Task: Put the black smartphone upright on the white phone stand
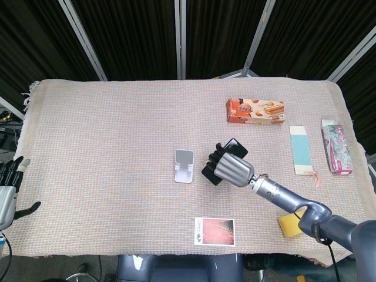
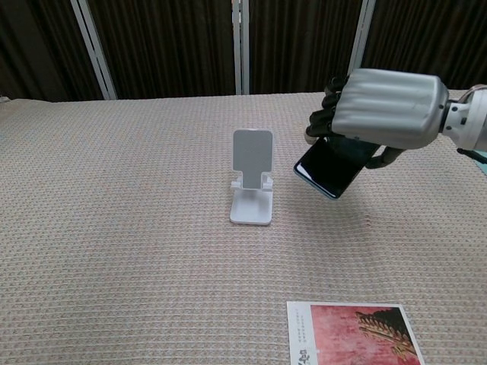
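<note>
Nearest the robot, a red-printed card (image 1: 214, 231) lies flat at the front edge of the woven cloth-covered surface (image 1: 106, 135), with a small yellow block (image 1: 288, 225) to its right, partly behind the right forearm. At the far left edge of the head view, the left hand (image 1: 7, 191) rests off the cloth with its fingers apart and nothing in it. Farther in, near the middle of the surface, the right hand (image 1: 230, 168) grips the black smartphone (image 2: 329, 169) from above, fingers curled over its upper edge; in the chest view the phone hangs clear of the cloth, tilted with its lower corner pointing down and left. The white phone stand (image 2: 252, 186) sits upright on the cloth just beside and left of the phone, its back plate and base bare; phone and stand are apart. Beyond these, toward the right rear, an orange snack box (image 1: 255, 110) lies flat. To its right lie a narrow teal-and-white strip (image 1: 300, 149) and, at the right edge, a floral-patterned pouch (image 1: 336, 145). Dark curtain panels with pale frames (image 1: 182, 35) close the background.
</note>
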Robot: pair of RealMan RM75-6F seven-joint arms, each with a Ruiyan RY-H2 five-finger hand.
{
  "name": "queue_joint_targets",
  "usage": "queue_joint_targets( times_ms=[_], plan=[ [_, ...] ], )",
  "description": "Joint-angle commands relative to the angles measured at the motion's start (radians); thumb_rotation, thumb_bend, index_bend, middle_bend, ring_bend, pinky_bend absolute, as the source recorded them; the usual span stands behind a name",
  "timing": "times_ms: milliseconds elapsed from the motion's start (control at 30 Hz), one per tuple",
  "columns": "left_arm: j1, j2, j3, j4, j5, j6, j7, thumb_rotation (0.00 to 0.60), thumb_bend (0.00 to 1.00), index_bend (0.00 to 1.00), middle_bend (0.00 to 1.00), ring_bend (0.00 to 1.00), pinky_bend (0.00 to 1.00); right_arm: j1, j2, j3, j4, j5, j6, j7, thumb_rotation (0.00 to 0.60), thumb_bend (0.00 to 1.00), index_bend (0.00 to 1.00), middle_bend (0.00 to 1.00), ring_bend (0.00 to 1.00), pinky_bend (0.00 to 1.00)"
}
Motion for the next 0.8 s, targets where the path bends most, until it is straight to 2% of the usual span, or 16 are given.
queue_joint_targets(
  times_ms=[33,167,267,467,633,800],
  plan=[
    [0.000,0.002,0.001,-0.001,0.001,-0.001,-0.004,0.600,0.00,0.00,0.00,0.00,0.00,0.018,0.058,0.050,-0.109,-0.042,0.037,-0.199,0.600,0.14,0.47,0.51,0.43,0.34],
    [-0.003,0.006,-0.002,0.002,-0.006,-0.009,-0.017,0.600,0.00,0.00,0.00,0.00,0.00,0.066,0.071,0.091,-0.173,-0.087,0.004,-0.384,0.600,0.14,0.47,0.50,0.43,0.34],
    [-0.007,0.008,-0.005,0.006,-0.015,-0.019,-0.025,0.600,0.00,0.00,0.00,0.00,0.00,0.099,0.062,0.126,-0.221,-0.084,-0.065,-0.506,0.600,0.14,0.48,0.50,0.43,0.34],
    [-0.013,0.011,-0.012,0.013,-0.038,-0.036,-0.037,0.600,0.00,0.00,0.00,0.00,0.00,0.147,0.031,0.184,-0.273,-0.041,-0.187,-0.665,0.600,0.14,0.48,0.50,0.43,0.34],
    [-0.015,0.014,-0.017,0.021,-0.059,-0.048,-0.050,0.600,0.00,0.00,0.00,0.00,0.00,0.171,-0.004,0.202,-0.242,-0.041,-0.223,-0.759,0.600,0.14,0.48,0.50,0.43,0.33],
    [-0.016,0.018,-0.017,0.023,-0.068,-0.058,-0.057,0.600,0.00,0.00,0.00,0.00,0.00,0.191,-0.044,0.188,-0.193,-0.053,-0.260,-0.826,0.600,0.14,0.48,0.50,0.42,0.31]
  ],
)
